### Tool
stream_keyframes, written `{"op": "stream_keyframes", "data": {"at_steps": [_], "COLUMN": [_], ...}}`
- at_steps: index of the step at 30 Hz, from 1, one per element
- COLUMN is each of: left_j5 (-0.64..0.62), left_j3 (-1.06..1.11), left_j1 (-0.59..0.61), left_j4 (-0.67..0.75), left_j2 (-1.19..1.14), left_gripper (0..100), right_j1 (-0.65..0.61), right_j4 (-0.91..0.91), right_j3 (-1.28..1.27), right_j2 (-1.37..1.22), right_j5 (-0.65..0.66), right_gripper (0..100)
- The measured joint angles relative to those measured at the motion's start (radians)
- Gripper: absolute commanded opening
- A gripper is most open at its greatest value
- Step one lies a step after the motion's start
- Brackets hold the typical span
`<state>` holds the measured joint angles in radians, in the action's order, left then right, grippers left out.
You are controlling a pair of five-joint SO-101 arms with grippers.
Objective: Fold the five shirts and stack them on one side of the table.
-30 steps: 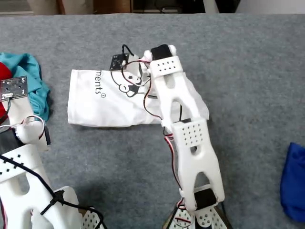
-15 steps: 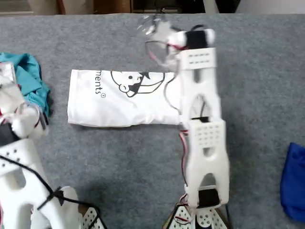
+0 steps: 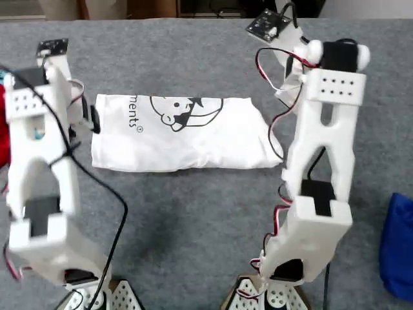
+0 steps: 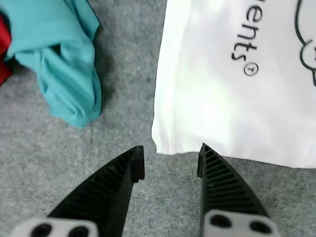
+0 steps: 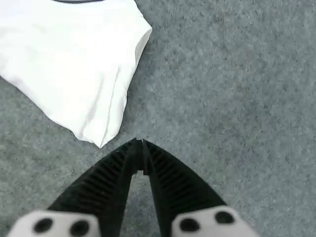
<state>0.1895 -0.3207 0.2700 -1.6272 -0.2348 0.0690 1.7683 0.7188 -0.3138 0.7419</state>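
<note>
A folded white shirt (image 3: 181, 135) with a black print lies across the middle of the grey table. My left gripper (image 4: 171, 160) is open just off the shirt's left end (image 4: 165, 143), and the hem's corner sits ahead of the gap between the fingers. The same gripper (image 3: 92, 120) is seen from above beside that end. My right gripper (image 5: 139, 146) is shut and empty, hovering over bare table just off the white shirt's (image 5: 64, 59) right corner. A crumpled teal shirt (image 4: 64, 59) and a bit of red cloth (image 4: 4, 54) lie left of the white shirt.
A blue shirt (image 3: 397, 245) lies at the table's right edge. Red cloth (image 3: 3, 129) shows at the left edge behind the left arm (image 3: 39, 168). The right arm (image 3: 319, 168) stands over the table right of the shirt. Grey table (image 3: 181, 213) lies open in front.
The right arm swung off the white shirt to its right end. The left arm moved from the near left corner to the shirt's left end.
</note>
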Motion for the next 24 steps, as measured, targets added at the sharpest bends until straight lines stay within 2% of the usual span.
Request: {"op": "stream_keyframes", "data": {"at_steps": [9,24], "left_j5": [-0.002,-0.002], "left_j3": [-0.425,-0.686], "left_j1": [0.012,0.012], "left_j4": [-0.077,-0.083], "left_j2": [-0.456,-0.809], "left_gripper": [20,19], "right_j1": [0.008,0.008], "right_j4": [0.0,0.0], "right_j3": [-0.06,-0.061], "right_j2": [0.035,0.035], "right_j5": [0.003,0.003], "right_gripper": [0.6,0.6]}}
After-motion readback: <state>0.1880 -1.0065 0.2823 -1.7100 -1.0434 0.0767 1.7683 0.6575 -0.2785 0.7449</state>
